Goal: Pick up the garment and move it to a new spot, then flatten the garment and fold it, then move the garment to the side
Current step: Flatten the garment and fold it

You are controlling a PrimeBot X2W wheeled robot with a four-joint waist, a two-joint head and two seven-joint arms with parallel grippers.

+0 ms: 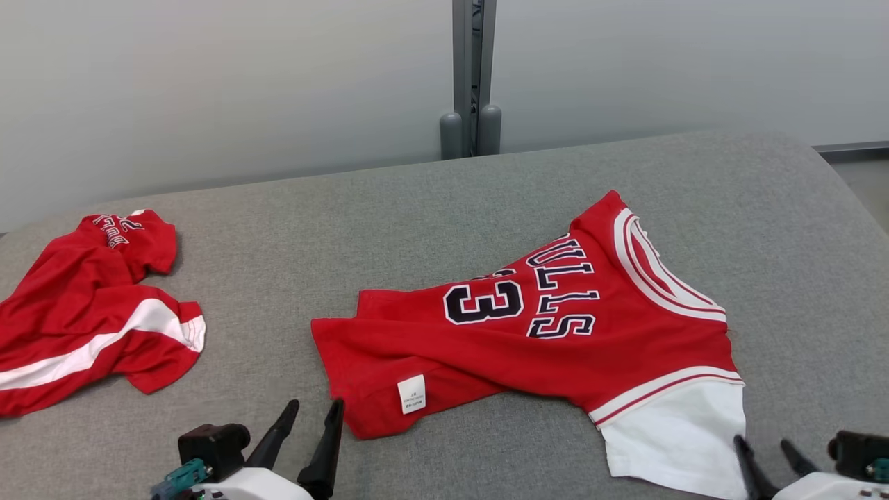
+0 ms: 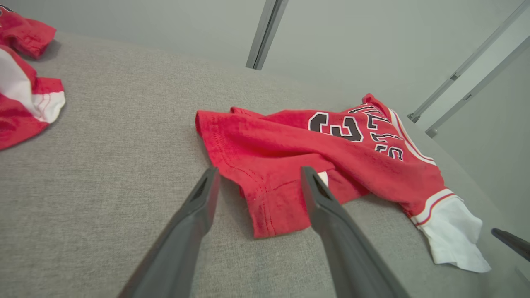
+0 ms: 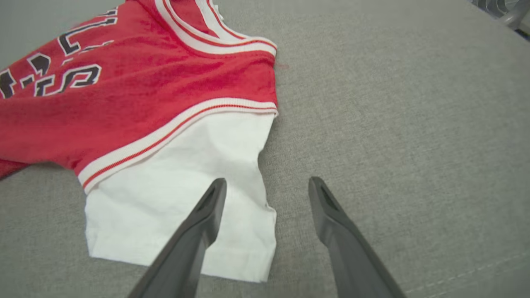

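Garment: red jersey with dark numerals, lying rumpled and partly lapped over itself on the grey cloth-covered worktop. It sits at 4 o'clock from the centre of the head view, with the collar toward 2 o'clock and the hem toward 8 o'clock.

Left claw is seen at 7 o'clock, spread wide with nothing held. In the left wrist view its fingers flank the near hem corner; contact with the cloth cannot be judged. Right claw is seen at 4 o'clock, likewise spread and empty. In the right wrist view one finger lies over the edge of the white sleeve and the other over bare worktop.

Handling, judged: light, soft and limp, not fragile. Sag and bunching are expected once it is lifted, and drag on the cloth surface is likely. A pinch is best taken on stitched edges, namely the hem corner and the sleeve or its striped trim.

Room: bare worktop is noted from 10 to 12 o'clock. A second red garment at 9 o'clock is to be kept clear. The worktop's rounded edge runs close at 3 o'clock, and a grey post stands beyond the far edge at 12 o'clock.
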